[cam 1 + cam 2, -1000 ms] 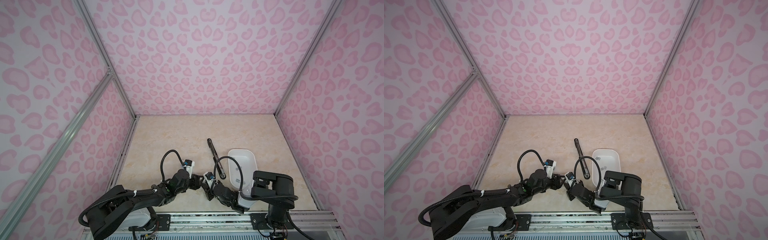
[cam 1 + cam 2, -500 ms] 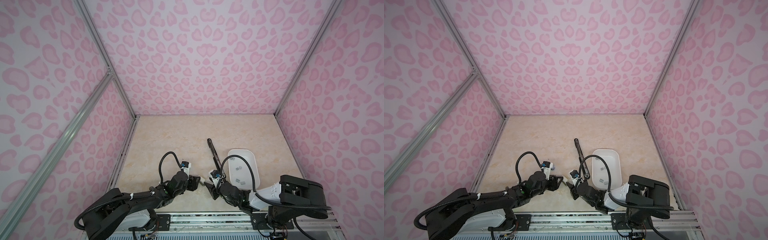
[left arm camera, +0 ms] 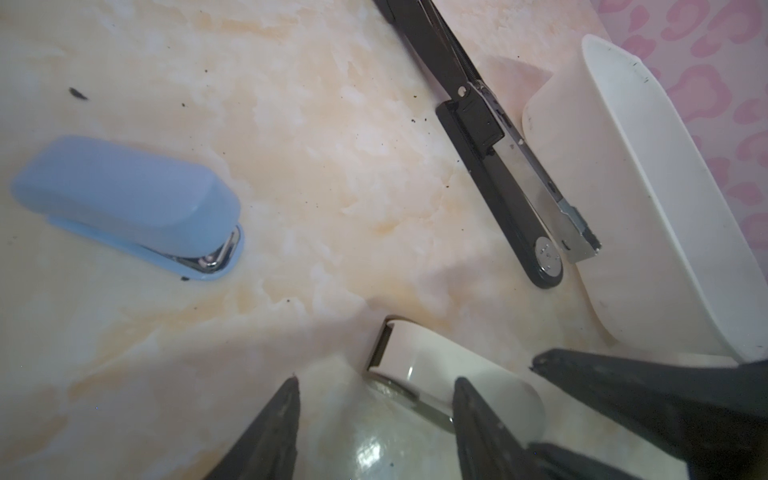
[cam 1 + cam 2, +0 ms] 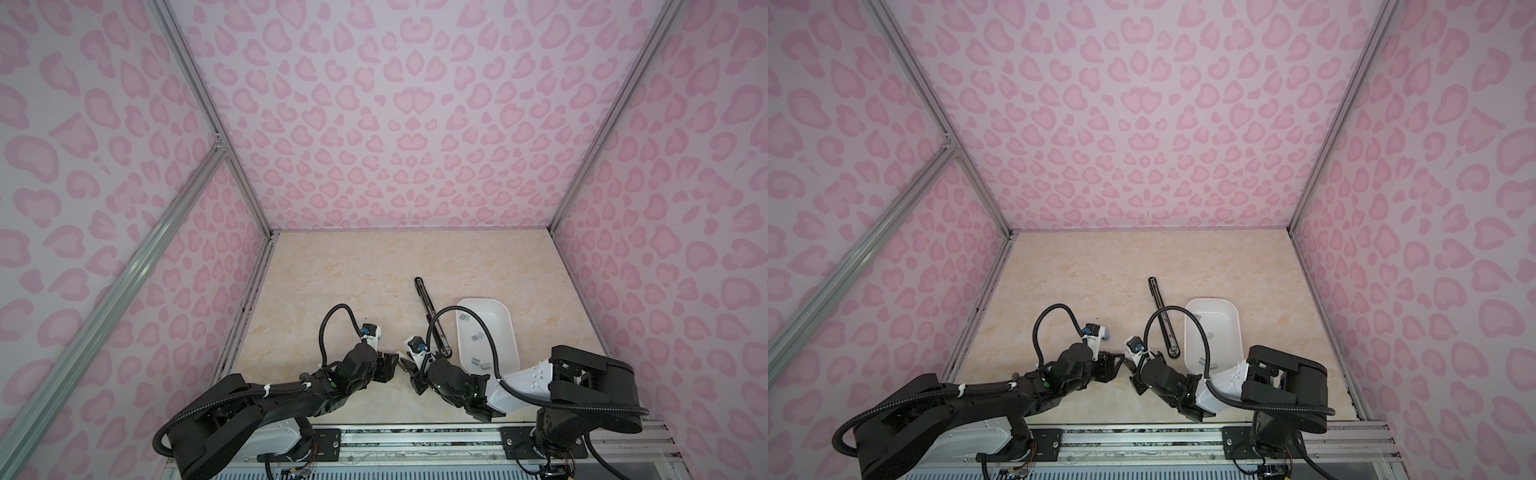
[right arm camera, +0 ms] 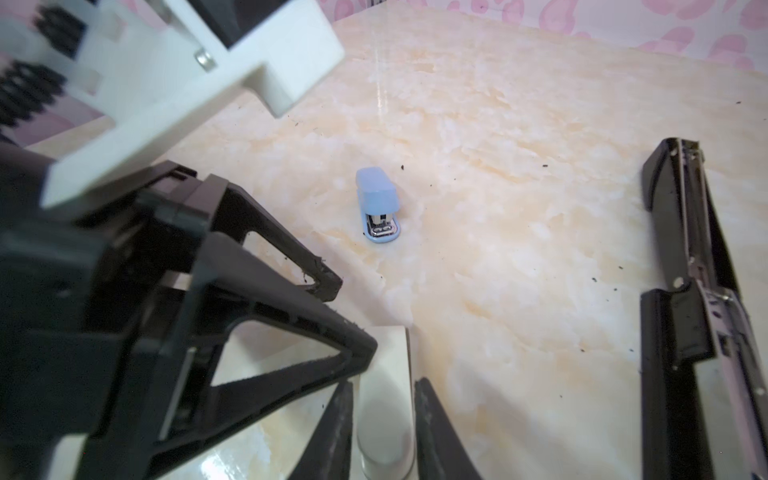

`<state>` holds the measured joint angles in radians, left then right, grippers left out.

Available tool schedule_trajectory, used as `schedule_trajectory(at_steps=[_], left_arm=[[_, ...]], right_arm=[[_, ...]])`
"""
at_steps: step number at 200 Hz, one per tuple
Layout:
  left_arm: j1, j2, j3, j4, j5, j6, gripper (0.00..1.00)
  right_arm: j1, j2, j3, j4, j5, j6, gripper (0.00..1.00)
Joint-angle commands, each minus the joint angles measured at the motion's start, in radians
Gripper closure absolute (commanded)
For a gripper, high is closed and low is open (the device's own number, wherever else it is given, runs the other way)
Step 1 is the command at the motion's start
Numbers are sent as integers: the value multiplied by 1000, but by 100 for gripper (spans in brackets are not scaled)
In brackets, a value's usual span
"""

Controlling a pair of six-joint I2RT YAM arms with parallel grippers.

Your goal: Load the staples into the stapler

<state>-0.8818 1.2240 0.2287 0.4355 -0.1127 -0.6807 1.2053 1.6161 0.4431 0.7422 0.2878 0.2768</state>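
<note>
Down near the counter's front edge, the right fingers pinch the white stapler; the left fingers, half spread, touch it, their hold unclear.

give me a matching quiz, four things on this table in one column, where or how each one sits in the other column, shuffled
Things:
1. blue stapler
2. black stapler
3. staples
4. white stapler

States:
A. between the fingers of the right gripper
B. lying in the white tray
C. opened out flat beside the tray
D. closed, alone on the table

Pairs: 1-D, 2-C, 3-B, 4-A
</note>
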Motion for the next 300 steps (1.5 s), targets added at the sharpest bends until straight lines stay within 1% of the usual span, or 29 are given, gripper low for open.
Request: schedule_trajectory(at_steps=[1,41,67,87,124,138,151,170,192,209,241,264,278,286,300], left_arm=[[1,3,-4,4,-10,3,41],[0,12,-12,11,-9,-3,41],[1,22,-23,32,-13,-5,41],[1,33,-27,40,-15,-11,41],[0,55,-35,64,-19,-11,41],[0,53,-36,63,-19,-11,41],[0,41,-34,53,-18,-11,41],[0,4,-30,28,-17,-8,41],[0,-56,-24,-11,-34,10,40],[1,-96,-14,-53,-50,22,40],[1,-177,-1,-137,-75,27,40],[1,-282,8,-238,-121,19,40],[1,-383,25,-398,-174,3,40],[1,-455,35,-485,-209,-7,39],[1,-591,54,-634,-268,-20,37]], right_arm=[[-6,33,5,18,1,9,75],[-7,76,-9,38,-2,41,77],[0,124,-36,99,-13,68,78],[18,161,-53,135,9,92,78],[22,265,-82,244,11,132,79],[22,300,-103,333,6,139,79],[18,296,-124,388,-6,134,78],[5,235,-107,321,-6,128,78],[0,152,-52,171,37,105,76],[-14,99,-1,65,43,84,74],[-33,12,85,-140,59,57,62],[-32,-13,71,-149,40,51,47],[-28,-8,55,-143,21,57,41],[-21,-2,49,-140,11,56,39],[12,12,40,-137,17,48,32]])
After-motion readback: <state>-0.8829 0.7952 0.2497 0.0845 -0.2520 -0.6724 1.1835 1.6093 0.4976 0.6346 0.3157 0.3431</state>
